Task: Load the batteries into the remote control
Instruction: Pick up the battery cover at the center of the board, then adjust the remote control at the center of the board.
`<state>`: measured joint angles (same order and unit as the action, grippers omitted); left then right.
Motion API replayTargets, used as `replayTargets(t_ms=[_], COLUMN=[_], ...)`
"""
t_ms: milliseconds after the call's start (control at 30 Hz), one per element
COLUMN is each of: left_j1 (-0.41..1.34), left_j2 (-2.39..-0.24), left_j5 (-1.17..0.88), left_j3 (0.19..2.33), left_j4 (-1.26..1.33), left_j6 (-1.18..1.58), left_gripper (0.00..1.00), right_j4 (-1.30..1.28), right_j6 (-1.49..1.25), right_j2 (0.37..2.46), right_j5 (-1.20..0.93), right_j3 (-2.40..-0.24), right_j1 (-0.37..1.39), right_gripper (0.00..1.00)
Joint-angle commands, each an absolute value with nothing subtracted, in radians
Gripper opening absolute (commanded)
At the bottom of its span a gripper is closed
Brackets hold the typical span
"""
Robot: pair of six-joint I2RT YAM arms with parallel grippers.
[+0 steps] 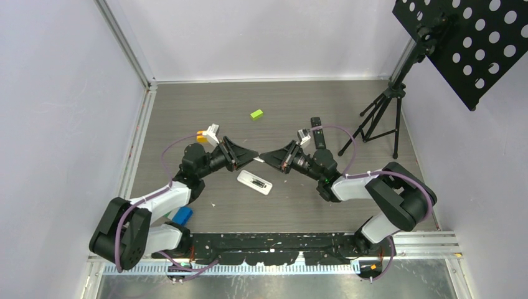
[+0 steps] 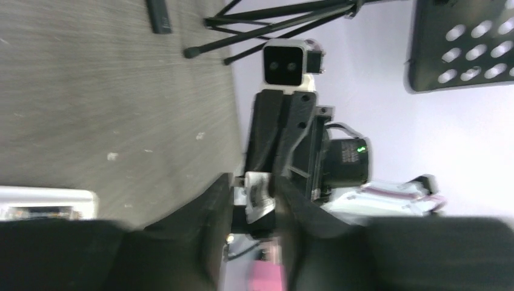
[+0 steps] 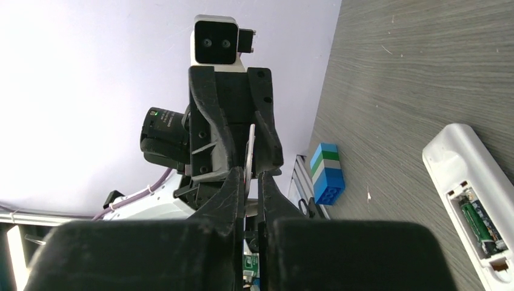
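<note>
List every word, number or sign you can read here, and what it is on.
None can be read.
Battery in the white remote: its print is too small.
Black motor in the left wrist view: its label is too blurred.

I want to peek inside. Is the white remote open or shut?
Open. The remote lies with its compartment uncovered, a cell showing inside.

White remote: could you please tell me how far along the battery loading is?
Done: a cell lies in the open bay of the white remote. In hand: the right gripper pinches a thin white piece, likely the cover. Left: closing the bay.
</note>
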<state>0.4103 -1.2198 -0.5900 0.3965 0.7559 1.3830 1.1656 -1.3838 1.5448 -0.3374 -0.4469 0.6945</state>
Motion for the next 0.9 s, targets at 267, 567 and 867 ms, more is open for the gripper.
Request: replayTargets(t_ms=[267,567,867], left_j1=[0.395,0.384,0.383], left_j2=[-1.043,-1.111,-1.213], left_j5=[-0.179,-0.096,-0.125], left_j3=[0.448,0.446,0.449], left_j4=[0.151,0.041,0.066], left_j6=[0.857,0.772,0.742], left_gripper=[0.89,0.9,0.87], right_j4=[0.397,0.007,-0.104], right_j6=[-1.035,-0.699,-0.686], right_j2=[1.374,1.508,1.594], right_j5=[-0.379,-0.528,-0.432], right_j3=[-0.563,-0.726,-0.797], right_j1=[0.695,0.766,0.782], right_gripper=[0.0,0.0,0.0])
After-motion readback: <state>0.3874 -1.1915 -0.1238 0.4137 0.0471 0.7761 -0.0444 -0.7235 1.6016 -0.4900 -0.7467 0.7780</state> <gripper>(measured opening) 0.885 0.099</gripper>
